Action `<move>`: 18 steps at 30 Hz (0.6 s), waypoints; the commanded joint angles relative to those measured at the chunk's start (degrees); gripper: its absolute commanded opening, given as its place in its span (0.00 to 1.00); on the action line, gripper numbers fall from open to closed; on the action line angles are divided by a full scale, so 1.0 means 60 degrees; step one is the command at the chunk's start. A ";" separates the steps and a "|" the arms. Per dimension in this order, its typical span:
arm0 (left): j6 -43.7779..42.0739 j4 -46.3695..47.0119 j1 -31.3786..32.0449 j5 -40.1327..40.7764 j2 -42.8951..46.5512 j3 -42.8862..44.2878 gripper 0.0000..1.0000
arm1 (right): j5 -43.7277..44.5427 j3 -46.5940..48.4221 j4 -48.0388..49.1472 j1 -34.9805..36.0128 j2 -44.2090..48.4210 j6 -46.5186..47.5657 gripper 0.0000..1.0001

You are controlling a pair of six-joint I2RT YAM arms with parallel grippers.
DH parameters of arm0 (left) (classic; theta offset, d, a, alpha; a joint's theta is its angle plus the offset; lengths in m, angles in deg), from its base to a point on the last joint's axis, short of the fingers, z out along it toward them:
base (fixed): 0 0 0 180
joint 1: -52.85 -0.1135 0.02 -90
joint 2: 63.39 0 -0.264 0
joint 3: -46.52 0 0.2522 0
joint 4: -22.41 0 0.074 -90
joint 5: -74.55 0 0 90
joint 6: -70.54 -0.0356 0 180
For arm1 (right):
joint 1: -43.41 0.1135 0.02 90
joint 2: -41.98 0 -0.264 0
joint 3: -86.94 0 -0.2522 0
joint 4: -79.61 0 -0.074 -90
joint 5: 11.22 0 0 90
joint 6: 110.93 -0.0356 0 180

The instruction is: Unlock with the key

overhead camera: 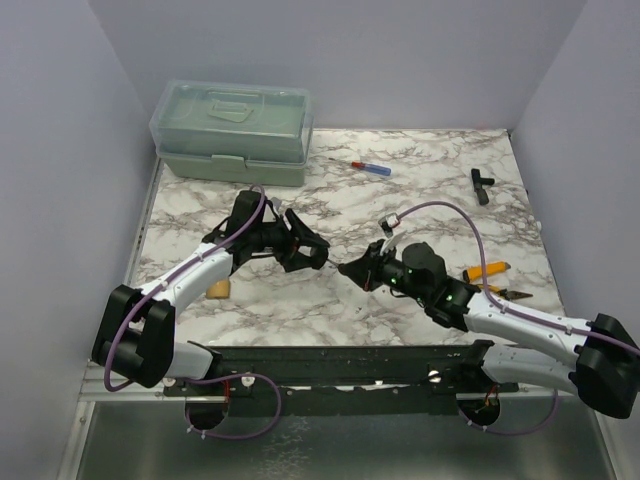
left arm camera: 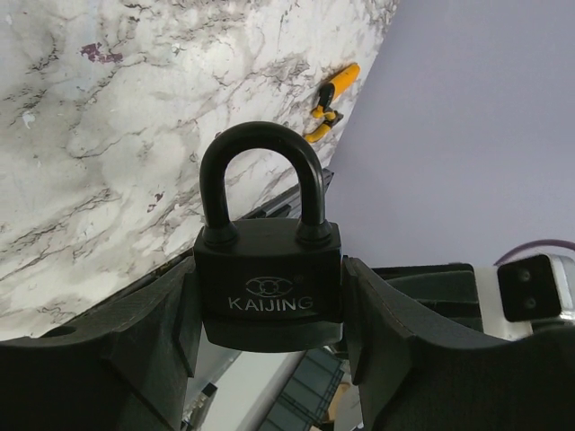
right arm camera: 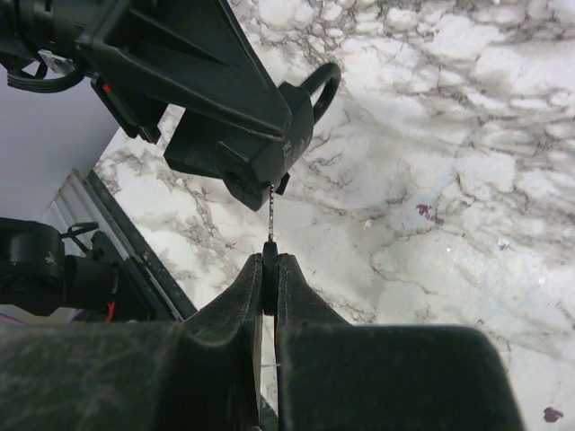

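Observation:
My left gripper (left arm camera: 269, 310) is shut on a black KAIJING padlock (left arm camera: 268, 269), its shackle closed and pointing away from the wrist. In the top view the left gripper (overhead camera: 305, 250) holds the lock (overhead camera: 312, 254) above the table's middle. My right gripper (right arm camera: 269, 265) is shut on a key (right arm camera: 269, 235), seen edge-on. The key's thin blade points at the bottom of the padlock (right arm camera: 260, 153) and its tip touches or enters the lock's underside. In the top view the right gripper (overhead camera: 358, 270) sits just right of the lock.
A pale green toolbox (overhead camera: 232, 130) stands at the back left. A red-and-blue screwdriver (overhead camera: 362, 166), a black fitting (overhead camera: 481, 184), orange pliers (overhead camera: 488, 272) and a small tan block (overhead camera: 217, 290) lie on the marble table (overhead camera: 420, 190). A black rail (overhead camera: 340, 365) runs along the near edge.

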 commanded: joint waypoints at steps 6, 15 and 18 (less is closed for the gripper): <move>-0.0078 -0.0511 -0.0042 0.0245 0.0062 0.0407 0.00 | -0.0457 0.1405 -0.1913 0.0060 0.0107 0.4173 0.00; 0.0325 -0.1135 -0.0054 0.0410 0.0053 0.0507 0.00 | 0.1327 0.1555 -0.1500 0.1041 -0.0221 0.8510 0.01; 0.0396 -0.1887 -0.0096 0.0510 0.0053 0.0673 0.00 | 0.1844 0.1372 -0.1157 0.1466 -0.0423 1.0379 0.00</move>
